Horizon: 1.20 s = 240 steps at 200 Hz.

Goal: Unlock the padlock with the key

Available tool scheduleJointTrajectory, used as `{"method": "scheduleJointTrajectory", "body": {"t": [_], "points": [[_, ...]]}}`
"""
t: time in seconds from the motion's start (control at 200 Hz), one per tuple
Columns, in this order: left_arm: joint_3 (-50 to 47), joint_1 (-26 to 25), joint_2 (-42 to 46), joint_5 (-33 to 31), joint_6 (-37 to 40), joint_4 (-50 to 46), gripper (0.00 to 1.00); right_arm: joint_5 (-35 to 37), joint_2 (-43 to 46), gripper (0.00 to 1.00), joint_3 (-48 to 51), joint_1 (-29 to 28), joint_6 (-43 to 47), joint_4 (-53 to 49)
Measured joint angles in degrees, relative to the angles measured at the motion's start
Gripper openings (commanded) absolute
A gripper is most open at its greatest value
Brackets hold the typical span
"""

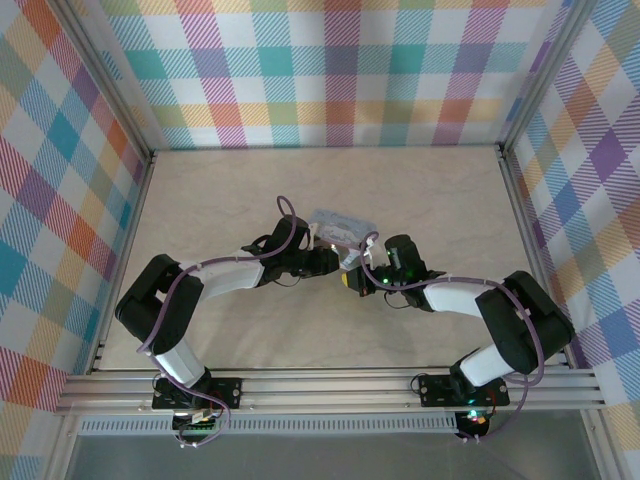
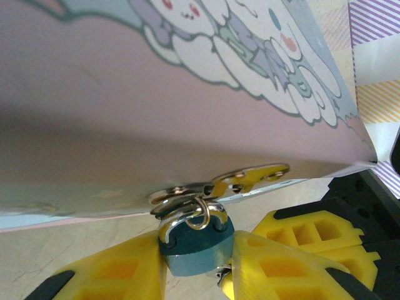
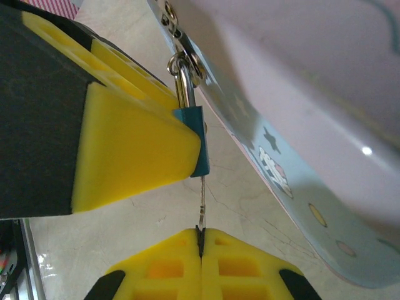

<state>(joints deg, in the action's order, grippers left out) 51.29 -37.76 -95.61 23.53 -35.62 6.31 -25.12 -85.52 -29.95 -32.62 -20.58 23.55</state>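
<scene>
L arm runs up from its base at the near-left edge, elbow out left, forearm angled in toward the middle of the table (image 1: 230, 190). R arm mirrors it, elbow out right, forearm coming back in. The two wrists meet nose to nose just on the near side of the tin (image 1: 340, 224). L gripper (image 2: 195, 275): yellow fingers (image 2: 112, 275) partly spread, pinching the padlock (image 2: 197, 247) by its blue body, one pad each side, shackle (image 2: 187, 219) end up toward the tin. Shackle is hooked thru the metal hasp (image 2: 250, 177) on the tin's edge, so the padlock sits right under that edge, btwn tin and L fingertips. R gripper (image 3: 200, 236): fingers pressed tight together, nipping the key (image 3: 202, 197) at its lower end. The thin shaft stands straight up from the tips & its top meets the padlock's underside, in line w/ the body; can't tell how deep it's in. Tin's cartoon-printed face shows above the padlock in L wrist view.
</scene>
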Motion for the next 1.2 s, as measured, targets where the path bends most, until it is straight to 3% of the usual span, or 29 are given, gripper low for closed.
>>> {"method": "scheduleJointTrajectory", "body": {"t": [1.2], "points": [[0.0, 0.0, 0.0, -0.1, -0.6, 1.3, 0.30, 0.1, 0.3, 0.00, -0.1, 0.0, -1.4, 0.9]]}}
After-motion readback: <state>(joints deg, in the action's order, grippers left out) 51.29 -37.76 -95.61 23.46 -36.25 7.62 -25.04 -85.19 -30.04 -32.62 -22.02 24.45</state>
